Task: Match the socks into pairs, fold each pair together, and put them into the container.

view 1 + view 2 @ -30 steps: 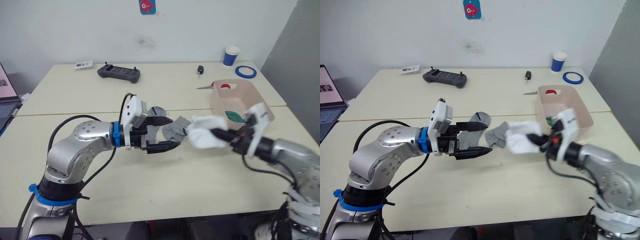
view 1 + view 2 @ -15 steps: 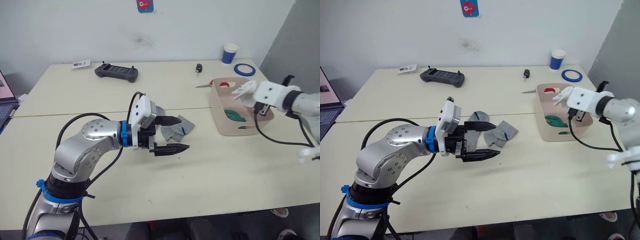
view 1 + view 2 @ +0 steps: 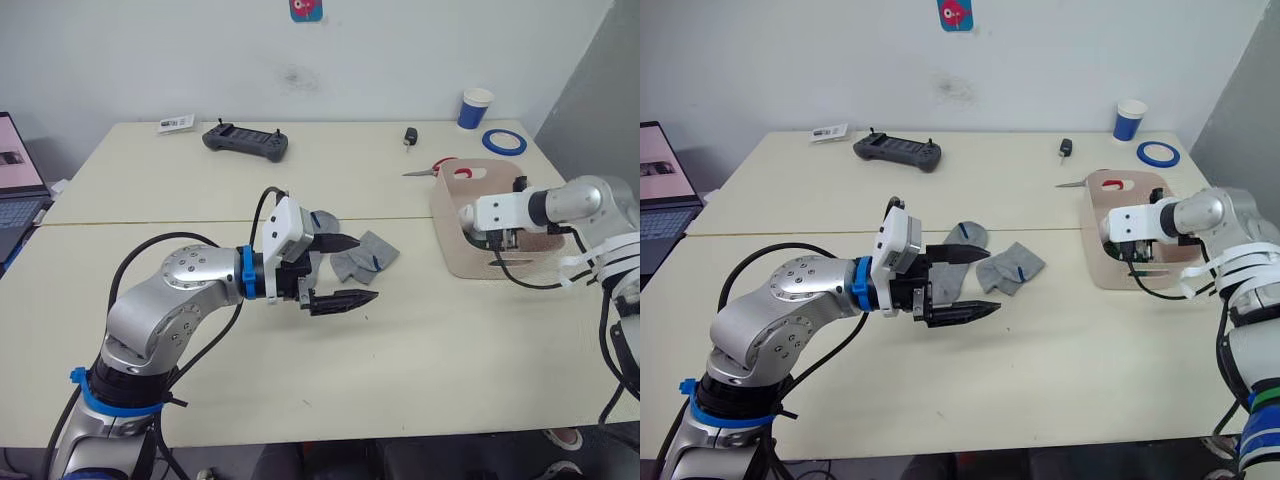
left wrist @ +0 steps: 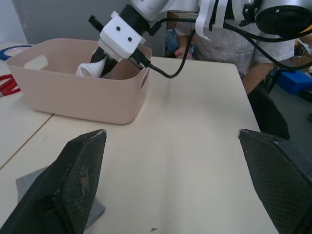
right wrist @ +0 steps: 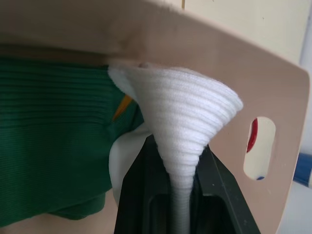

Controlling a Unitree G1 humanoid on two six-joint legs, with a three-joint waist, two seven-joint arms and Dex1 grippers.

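**A:** Right wrist view: what is that arm doing?

**B:** The right gripper (image 5: 178, 195) is pinched tight on the white socks (image 5: 183, 122), reaching down inside the pink container (image 5: 273, 97) just above the green socks (image 5: 53, 146) lying there. I judge it is low so the pair lands inside, not on the rim.

**A:** And the other arm?

**B:** The left gripper (image 3: 340, 270) hovers over the table (image 3: 400, 370) with fingers spread wide, holding nothing, close beside the two grey socks (image 3: 365, 255), probably ready to gather them as the last pair.
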